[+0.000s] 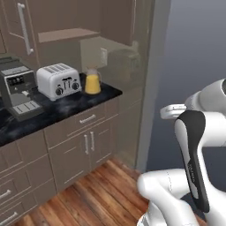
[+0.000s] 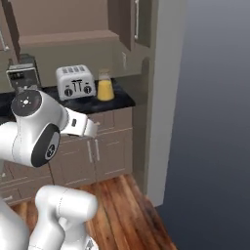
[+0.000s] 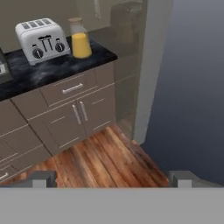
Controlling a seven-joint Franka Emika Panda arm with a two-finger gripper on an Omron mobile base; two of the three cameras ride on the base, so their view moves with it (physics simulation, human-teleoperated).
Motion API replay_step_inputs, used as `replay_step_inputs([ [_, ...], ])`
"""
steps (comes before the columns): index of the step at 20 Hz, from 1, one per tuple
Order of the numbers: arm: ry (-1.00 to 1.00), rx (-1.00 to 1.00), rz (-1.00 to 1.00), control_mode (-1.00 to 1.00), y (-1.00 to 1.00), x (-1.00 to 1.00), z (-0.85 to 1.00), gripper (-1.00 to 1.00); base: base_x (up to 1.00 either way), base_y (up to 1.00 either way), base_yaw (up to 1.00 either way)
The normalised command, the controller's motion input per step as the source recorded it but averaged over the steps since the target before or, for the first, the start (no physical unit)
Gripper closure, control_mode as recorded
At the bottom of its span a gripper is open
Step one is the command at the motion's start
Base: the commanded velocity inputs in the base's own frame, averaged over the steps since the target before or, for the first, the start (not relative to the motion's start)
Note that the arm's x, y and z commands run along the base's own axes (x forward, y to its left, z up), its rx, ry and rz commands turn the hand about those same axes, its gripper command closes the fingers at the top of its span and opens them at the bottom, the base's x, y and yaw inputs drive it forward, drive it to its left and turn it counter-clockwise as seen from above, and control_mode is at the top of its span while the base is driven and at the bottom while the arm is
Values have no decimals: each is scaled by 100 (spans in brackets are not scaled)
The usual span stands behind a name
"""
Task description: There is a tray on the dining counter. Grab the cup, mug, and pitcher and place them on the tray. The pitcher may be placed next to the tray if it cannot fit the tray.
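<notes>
My gripper (image 3: 112,178) hangs spread and empty, well short of the pitcher (image 3: 80,39), which stands beside the toaster (image 3: 42,38) near the counter's (image 3: 52,72) right end. Glass, liquid-filled: likely heavy, slippery, fragile; I would clasp its narrower upper body, upright.

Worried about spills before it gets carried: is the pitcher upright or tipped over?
Upright. The pitcher stands on the black counter beside the toaster, lid on top, the orange juice level inside.

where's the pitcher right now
The pitcher stands on the black counter near its right end, just right of the toaster, clear of the back wall.
</notes>
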Motion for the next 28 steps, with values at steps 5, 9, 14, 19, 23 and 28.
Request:
replay_step_inputs([
  [5,0,0,0,100,0,0,0,-100,73,0,40],
  [9,0,0,0,100,0,0,0,-100,64,0,41],
  [14,0,0,0,100,0,0,0,-100,46,-3,42],
  [19,0,0,0,100,0,0,0,-100,25,-7,34],
  [23,0,0,0,100,0,0,0,-100,26,-13,25],
  [28,0,0,0,100,0,0,0,-100,24,-27,22],
])
